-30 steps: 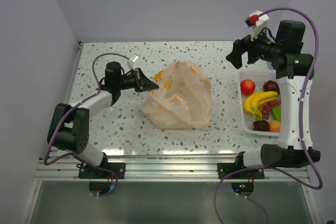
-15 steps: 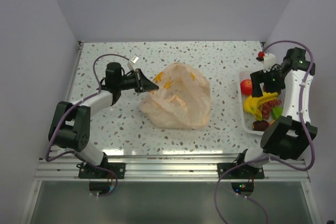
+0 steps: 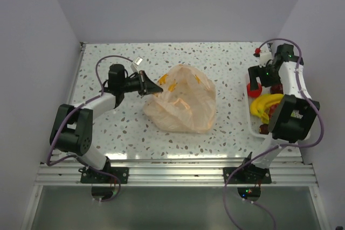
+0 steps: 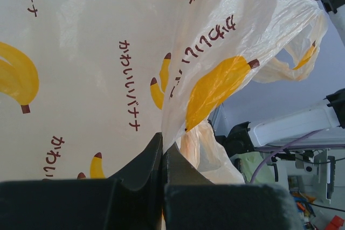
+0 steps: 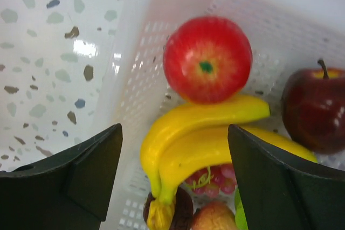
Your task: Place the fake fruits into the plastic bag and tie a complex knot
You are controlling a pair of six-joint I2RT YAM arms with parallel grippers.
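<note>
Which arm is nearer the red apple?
Right. Its fingers hover open above the apple in the basket; the left fingers pinch the bag, across the table.

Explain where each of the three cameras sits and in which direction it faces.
Top external: above and behind the arm bases, facing down on the table; both arms show, the plastic bag between them.
Left wrist: on the left arm, facing along the left gripper, shut on the bag's film.
Right wrist: on the right arm, facing down into the white basket at the red apple and banana bunch; the right gripper stands open.
Shared: the bag shows in top and left wrist; the basket in top and right wrist.
</note>
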